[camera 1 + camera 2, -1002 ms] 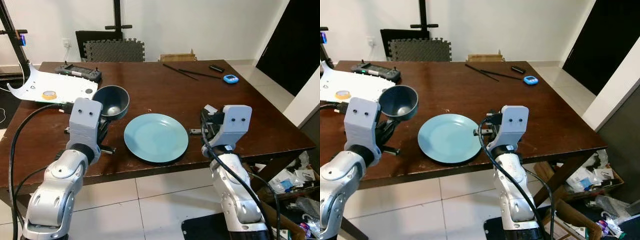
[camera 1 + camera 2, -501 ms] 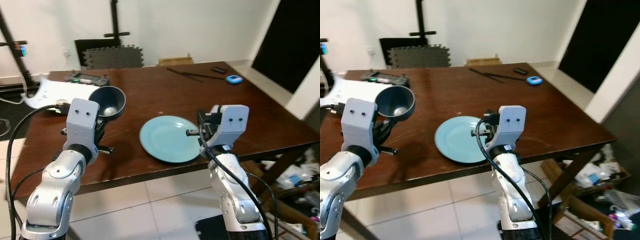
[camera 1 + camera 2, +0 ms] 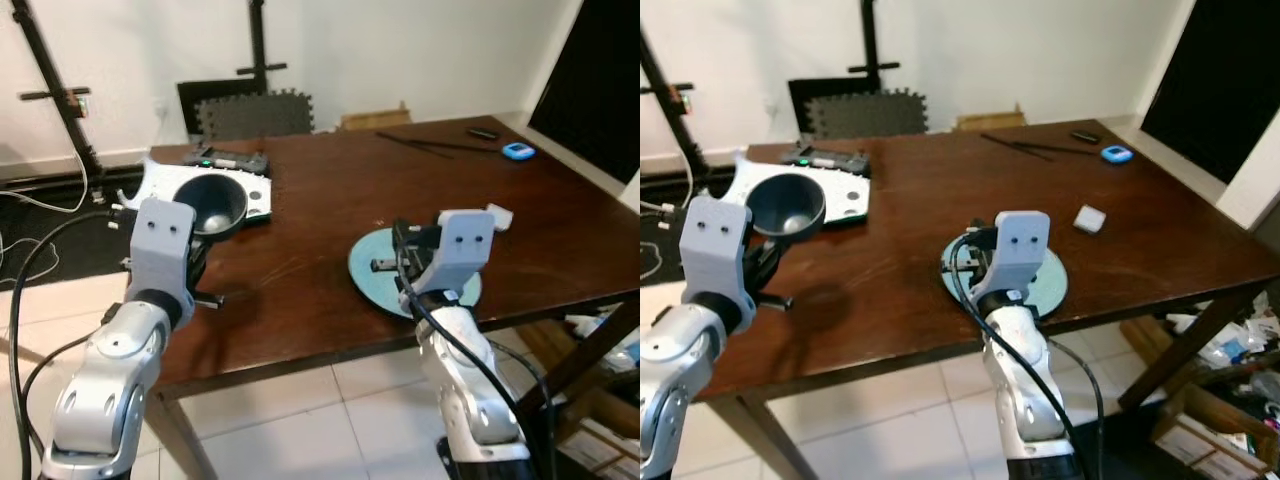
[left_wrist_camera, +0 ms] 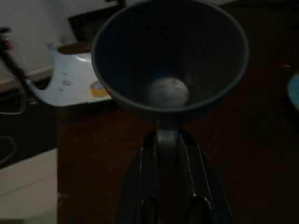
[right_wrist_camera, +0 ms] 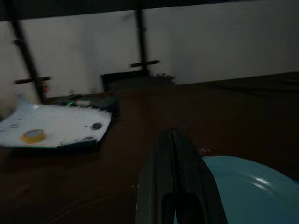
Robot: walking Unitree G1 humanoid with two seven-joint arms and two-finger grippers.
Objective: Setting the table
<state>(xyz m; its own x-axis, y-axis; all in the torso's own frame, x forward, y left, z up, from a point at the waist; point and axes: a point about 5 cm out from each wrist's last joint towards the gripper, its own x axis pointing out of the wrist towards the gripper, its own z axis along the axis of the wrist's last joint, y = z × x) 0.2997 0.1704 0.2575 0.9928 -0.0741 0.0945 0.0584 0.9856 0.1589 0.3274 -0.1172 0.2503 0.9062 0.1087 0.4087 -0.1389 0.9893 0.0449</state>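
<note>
A dark brown wooden table point(image 3: 320, 250) stands on a pale tiled floor point(image 3: 290, 420) before a white wall, with a black stand point(image 3: 262, 40) and a grey foam mat point(image 3: 255, 112) behind it and a dark doorway to the robot's right. On the far part of the table lie black chopsticks point(image 3: 1025, 148), a small blue device point(image 3: 1117, 154) and a white board point(image 3: 805, 190) with a black controller point(image 3: 830, 158) at its back edge; a small white block point(image 3: 1090, 218) sits nearer the right edge. The left wrist view gives what the head views cannot: the left gripper point(image 4: 168, 140) has its two black fingers closed on the narrow part below the rim of the dark blue bowl point(image 4: 170, 56), which is held above the table near its left front edge (a pale glint shows in its bottom). The right wrist view shows the right gripper point(image 5: 176, 154) with its fingers pressed together, holding nothing, hovering over the near edge of the light blue plate point(image 5: 252, 186), which lies flat on the table near its front edge, partly hidden behind that wrist in the head views.
</note>
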